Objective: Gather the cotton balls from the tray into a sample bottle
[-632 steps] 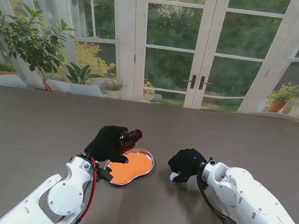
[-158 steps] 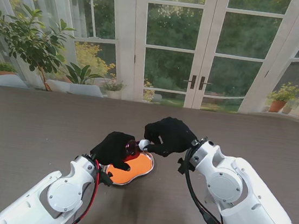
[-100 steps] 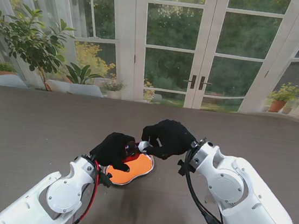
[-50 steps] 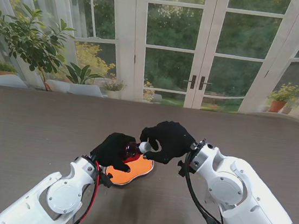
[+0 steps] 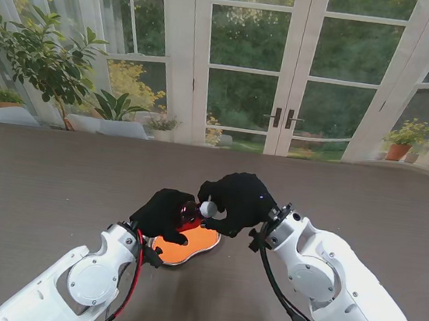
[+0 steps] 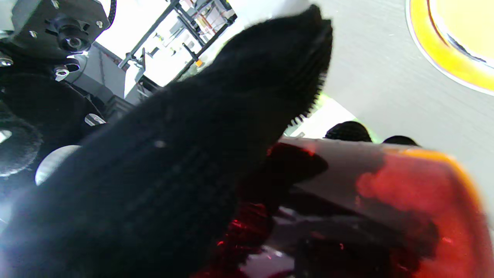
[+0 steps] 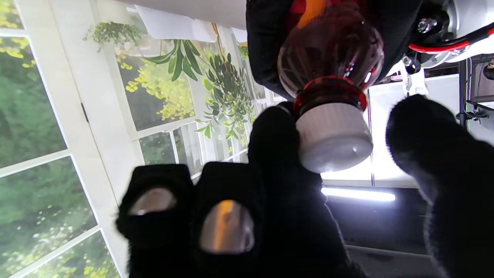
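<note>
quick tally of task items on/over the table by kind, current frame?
Bottle: 1, amber, held in the left hand
Cap: 1, white, on the bottle's neck, right hand fingers around it
Tray: 1, orange
Cotton balls: 0 that I can make out in any view
Total: 3

glossy red translucent bottle (image 7: 330, 54), ribbed matt white cap (image 7: 334, 137), black knit cloth on right hand (image 5: 234, 200).
</note>
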